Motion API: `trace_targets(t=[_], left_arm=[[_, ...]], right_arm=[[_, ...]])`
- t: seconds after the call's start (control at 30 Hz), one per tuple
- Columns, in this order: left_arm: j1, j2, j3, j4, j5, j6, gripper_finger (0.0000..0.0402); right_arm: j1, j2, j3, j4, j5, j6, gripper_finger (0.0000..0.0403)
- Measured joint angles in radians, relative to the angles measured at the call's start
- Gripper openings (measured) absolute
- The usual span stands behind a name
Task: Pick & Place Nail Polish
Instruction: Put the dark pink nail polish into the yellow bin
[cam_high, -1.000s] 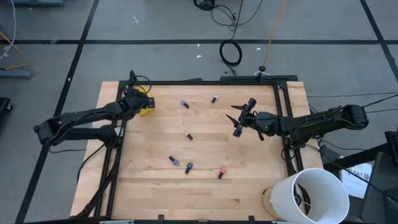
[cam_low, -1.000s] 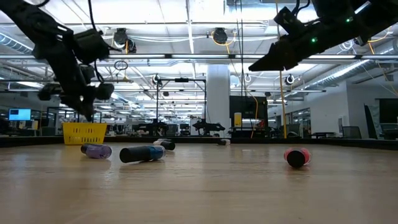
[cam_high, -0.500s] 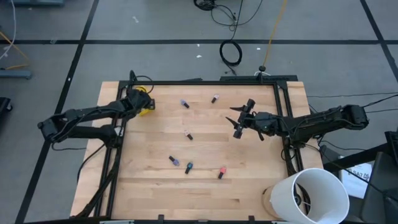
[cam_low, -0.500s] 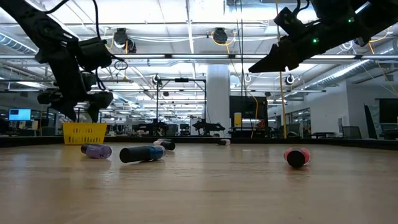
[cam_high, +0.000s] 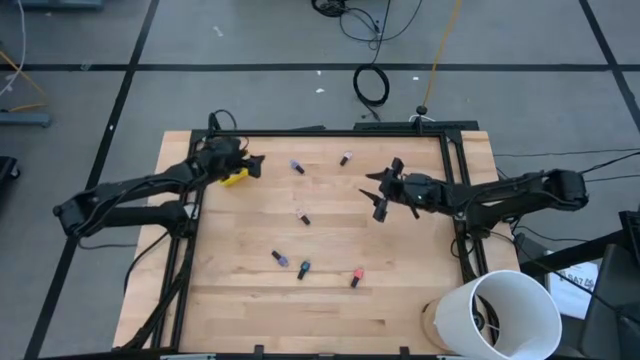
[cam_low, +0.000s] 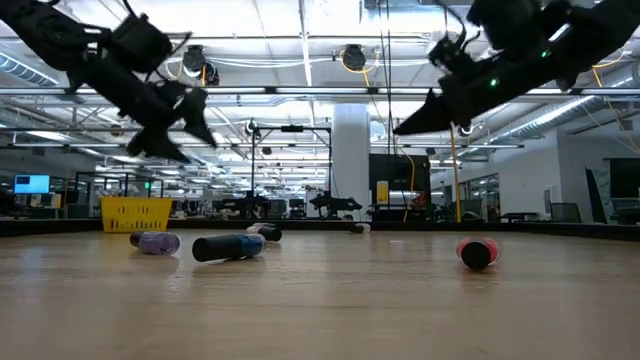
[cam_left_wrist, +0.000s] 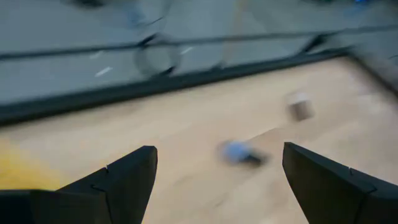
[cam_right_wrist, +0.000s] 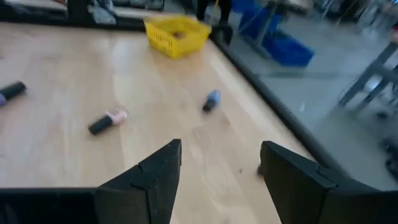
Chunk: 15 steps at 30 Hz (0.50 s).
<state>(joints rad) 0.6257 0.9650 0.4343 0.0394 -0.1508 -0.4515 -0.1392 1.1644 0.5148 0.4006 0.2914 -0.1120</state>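
Bench (cam_high: 400, 300) of pale butcher-block wood inside a black metal frame carries everything: the small yellow mesh bin (cam_high: 234, 177) sits at the far left corner, and the tiny dark-capped nail polish bottles lie on their sides, scattered well apart. A blue one (cam_high: 297, 167) and a pale one (cam_high: 346, 158) lie far, a pink one (cam_high: 303, 217) near the middle, and a purple one (cam_high: 280, 259), a green one (cam_high: 303, 269) and a red one (cam_high: 355, 278) nearer. The left claw (cam_high: 252, 164) hangs just beside the bin with its fingers spread wide, holding nothing; the right claw (cam_high: 378, 196) hovers right of centre, fingers apart and empty. Each bottle looks light, rigid and smooth, probably glass, so likely to roll or skid when nudged. Pinching across the round body near the cap, fingers set crosswise to its length, seems the surest hold.
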Motion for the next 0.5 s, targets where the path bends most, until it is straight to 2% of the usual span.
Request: trace_targets(t=[0.17,0.3,0.4,0.5], left_arm=[[-0.064,-0.02,0.0,0.195,0.1,0.022,0.034],[-0.13,-0.02,0.0,0.313,0.112,0.084,0.034],[-0.171,-0.017,0.0,0.355,0.105,0.132,0.034],[-0.201,-0.016,0.0,0.348,0.101,0.179,0.034]], right_arm=[[-0.134,0.104,0.02,0.003,-0.116,0.072,0.0208],[-0.214,0.227,0.078,0.007,-0.221,0.074,0.0208],[-0.225,0.297,0.104,0.005,-0.364,0.029,0.0208],[-0.18,0.304,0.105,0.003,-0.533,-0.023,0.0208]])
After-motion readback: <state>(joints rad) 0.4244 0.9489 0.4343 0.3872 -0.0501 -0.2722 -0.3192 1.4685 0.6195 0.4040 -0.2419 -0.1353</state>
